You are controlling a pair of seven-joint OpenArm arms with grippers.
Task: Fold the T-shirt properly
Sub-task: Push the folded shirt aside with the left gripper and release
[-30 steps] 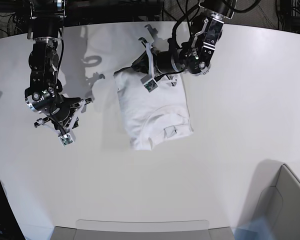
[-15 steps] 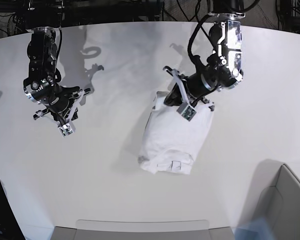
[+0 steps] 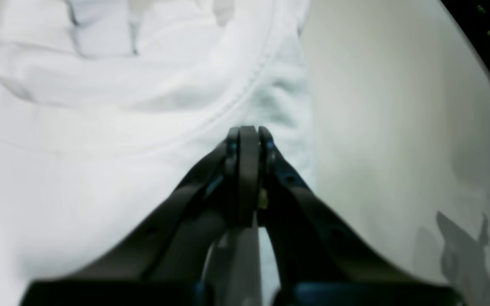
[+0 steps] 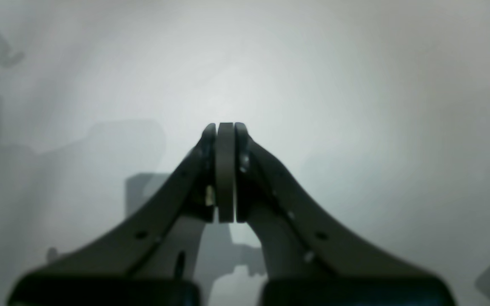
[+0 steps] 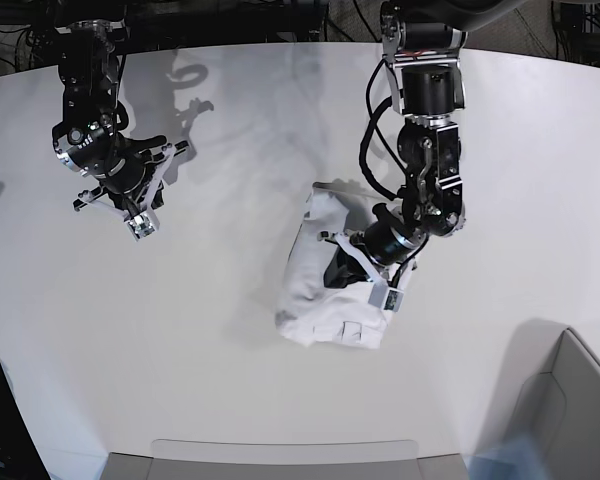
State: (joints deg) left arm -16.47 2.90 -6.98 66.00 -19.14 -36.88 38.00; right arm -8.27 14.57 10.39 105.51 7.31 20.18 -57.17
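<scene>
White cotton, one T-shirt (image 5: pixel 325 285) lies folded; two claws, left (image 3: pixel 247 138) and right (image 4: pixel 225 131), both pressed together.

We see a smooth white table (image 5: pixel 180 330) with a rounded far edge, filling most of the base view; grey shadows lie on it near the far edge. At its near right corner stands a pale grey box or bin (image 5: pixel 570 420), one angled wall showing, partly out of view. Along the near edge, at the middle, sits a flat grey panel (image 5: pixel 280 458). Beyond the far edge we make out dark cables (image 5: pixel 5 35) and black framework against a dark background. In both wrist views the table's surface is blurred.
</scene>
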